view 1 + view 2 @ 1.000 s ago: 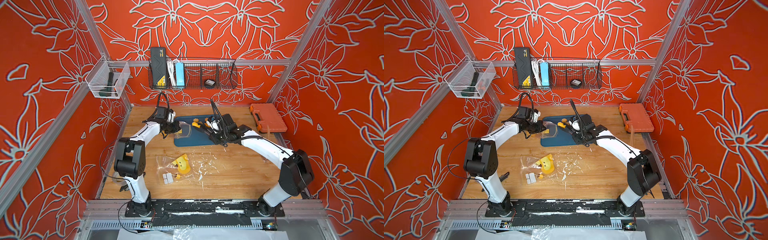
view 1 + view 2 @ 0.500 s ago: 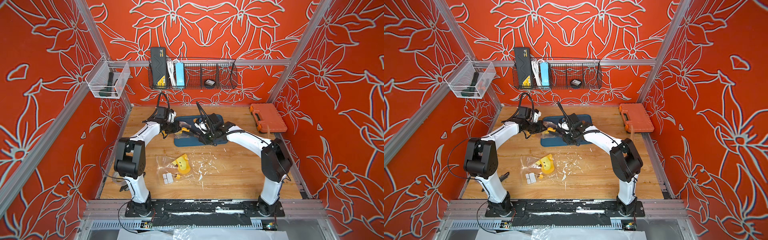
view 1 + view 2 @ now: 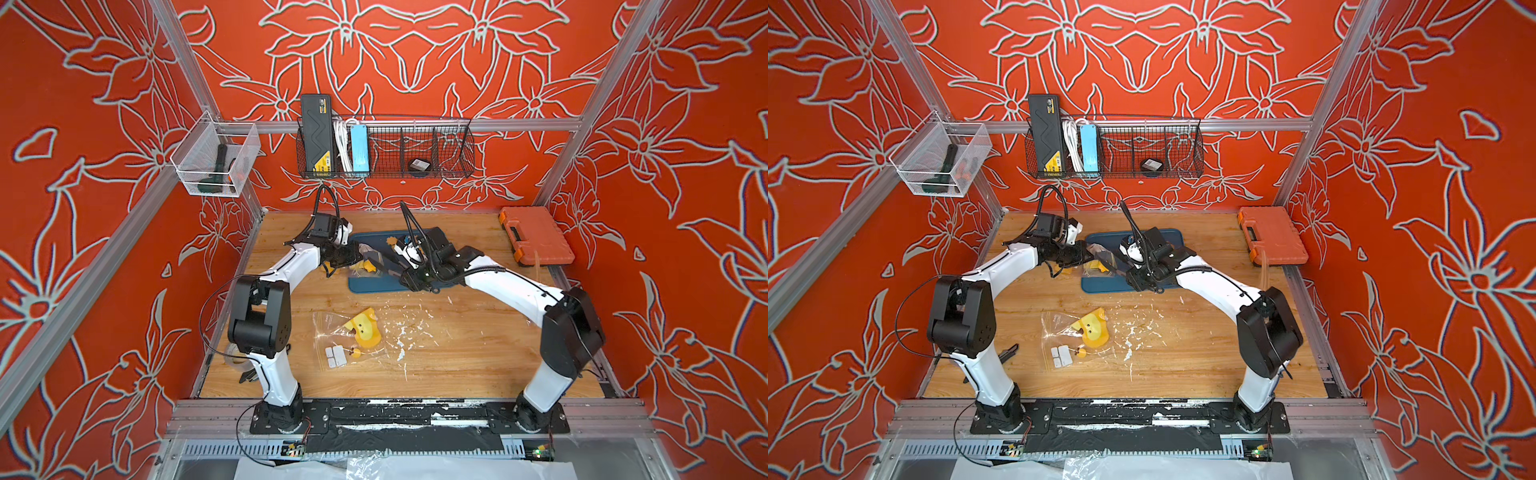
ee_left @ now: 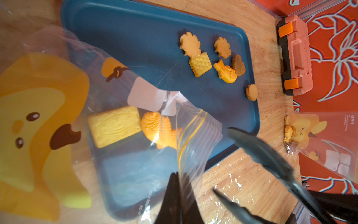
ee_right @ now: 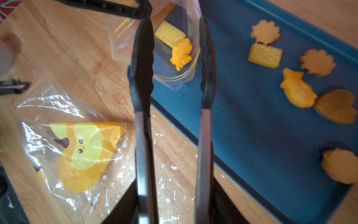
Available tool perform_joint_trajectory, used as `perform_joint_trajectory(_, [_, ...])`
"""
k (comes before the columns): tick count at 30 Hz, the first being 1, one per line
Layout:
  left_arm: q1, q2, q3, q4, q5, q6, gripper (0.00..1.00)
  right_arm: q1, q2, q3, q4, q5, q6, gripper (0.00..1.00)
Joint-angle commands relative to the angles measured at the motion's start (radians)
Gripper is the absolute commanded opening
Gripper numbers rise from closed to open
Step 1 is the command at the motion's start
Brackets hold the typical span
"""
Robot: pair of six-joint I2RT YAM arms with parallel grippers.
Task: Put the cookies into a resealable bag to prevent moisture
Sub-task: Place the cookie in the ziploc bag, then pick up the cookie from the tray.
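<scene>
Clear resealable bag [image 4: 124, 174] pinched in left tool [image 4: 178, 179], cookies [image 4: 114, 126] inside, right tool [image 5: 171, 203] clasping parted tongs [image 5: 142, 77]

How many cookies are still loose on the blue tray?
6: two flowers, a square cracker, a fish, a brown heart clustered; one flower near the tray's edge. The bag may hide more.

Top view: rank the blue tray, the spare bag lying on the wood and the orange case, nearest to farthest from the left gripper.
1. blue tray: nearest; the left gripper sits at its left edge.
2. spare bag: flat on the wood, toward the robot's bases.
3. orange case: farthest, in the back right corner.
</scene>
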Motion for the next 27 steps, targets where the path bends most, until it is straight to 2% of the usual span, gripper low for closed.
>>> perform_joint_trajectory(1, [0.005,-0.020,-0.002,0.008,0.001,0.012,0.00,-0.008,-0.095,-0.072,-0.016,0.164,0.087,0.48])
perform_joint_trajectory(5, [0.004,-0.024,-0.004,0.012,0.005,0.010,0.00,-0.057,-0.145,-0.144,-0.120,0.339,0.178,0.46])
perform_joint_trajectory(8, [0.004,-0.024,-0.004,0.012,0.009,0.010,0.00,-0.106,-0.152,-0.169,-0.161,0.400,0.204,0.47])
perform_joint_trajectory(16, [0.003,-0.023,-0.003,0.014,0.010,0.010,0.00,-0.235,-0.068,-0.074,-0.237,0.328,0.216,0.51])
perform_joint_trajectory(27, [0.003,-0.024,-0.005,0.015,0.016,0.009,0.00,-0.267,0.015,0.010,-0.296,0.261,0.208,0.53])
